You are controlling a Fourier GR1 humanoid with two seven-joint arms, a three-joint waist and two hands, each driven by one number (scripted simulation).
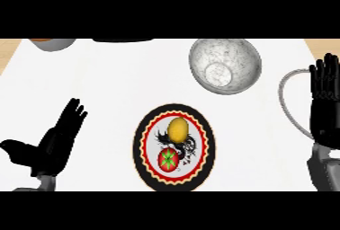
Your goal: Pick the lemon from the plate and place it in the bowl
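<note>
A: Left hand at eight o'clock, fingers straight, holding nothing, parked.
B: Lemon?
A: On the plate, centre, above a tomato. Bowl at one o'clock, waiting. Right hand at three o'clock, flat, empty, probably the picker.

The lemon lies on the plate at centre, just behind a tomato sharing that plate, with the bowl well behind and to the right on the counter.
</note>
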